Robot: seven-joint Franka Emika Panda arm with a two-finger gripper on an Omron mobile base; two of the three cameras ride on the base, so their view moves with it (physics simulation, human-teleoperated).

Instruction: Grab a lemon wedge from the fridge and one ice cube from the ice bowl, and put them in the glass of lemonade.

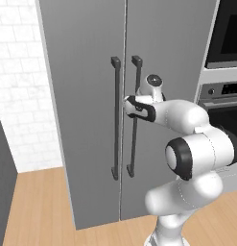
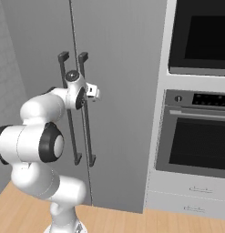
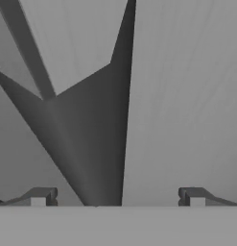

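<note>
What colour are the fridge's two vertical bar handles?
Dark grey, nearly black, against the lighter grey fridge doors; the handles show best in the left base view.

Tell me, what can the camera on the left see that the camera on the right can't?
The left base view shows more clearly the white brick wall beside the fridge. The right base view takes in more of the front of a built-in oven, with drawers under it. Both share the closed grey fridge, its two dark bar handles, the wooden floor, and the white arm holding its gripper at those handles.
</note>
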